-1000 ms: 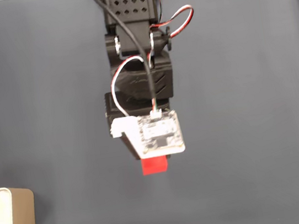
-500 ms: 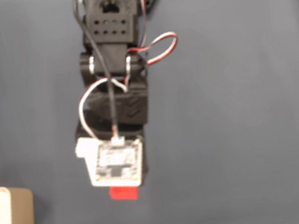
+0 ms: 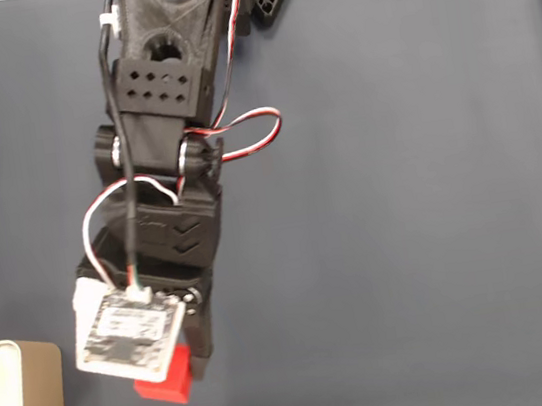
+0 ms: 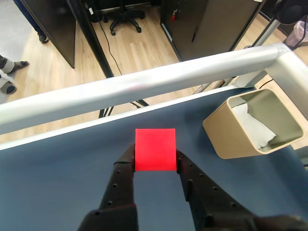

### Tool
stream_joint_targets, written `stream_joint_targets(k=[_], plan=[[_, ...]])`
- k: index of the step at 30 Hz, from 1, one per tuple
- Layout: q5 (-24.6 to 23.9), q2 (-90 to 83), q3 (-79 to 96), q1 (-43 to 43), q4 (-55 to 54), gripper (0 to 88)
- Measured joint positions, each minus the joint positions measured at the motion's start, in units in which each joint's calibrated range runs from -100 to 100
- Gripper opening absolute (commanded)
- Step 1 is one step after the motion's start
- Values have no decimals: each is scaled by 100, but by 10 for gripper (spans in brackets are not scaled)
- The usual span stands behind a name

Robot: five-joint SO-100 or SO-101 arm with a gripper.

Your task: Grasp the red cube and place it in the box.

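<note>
- The gripper (image 4: 155, 161) is clamping the red cube (image 4: 155, 149) between its two black fingers (image 4: 122, 175), one pressing on each side face, as the wrist view is showing pretty clearly.
- The cube is sitting right at the fingertips and sticking out past them, with its flat red face pointing at the wrist camera.
- In the fixed view, the arm (image 3: 164, 127) is reaching down from the top edge and leaning toward the lower left of the picture.
- A pale circuit board (image 3: 128, 331) on the wrist is covering most of the gripper (image 3: 178, 369) from above, so just a chunk of the red cube (image 3: 169, 377) is peeking out underneath it.
- The box (image 3: 30, 390) is sitting at the lower left edge of the fixed view, a bit apart from the cube, with dark mat showing between them.
- From the wrist camera the box (image 4: 226, 132) is showing up to the right of the cube, tan outside with a white inside, opening facing up and nothing red in it.
- The dark blue-grey table mat (image 3: 418, 243) is covering the whole work surface.
- A silver rail (image 4: 134, 89) is running along the far edge of the table in the wrist view, with wooden floor (image 4: 130, 41) and dark furniture behind it.
- White, red and black wires (image 3: 241, 131) are looping out along the arm.
</note>
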Motion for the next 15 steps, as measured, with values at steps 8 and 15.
stream_joint_targets(k=[8,15], plan=[[-54,356,-515,304,0,54],[-142,573,-931,519,0,53]])
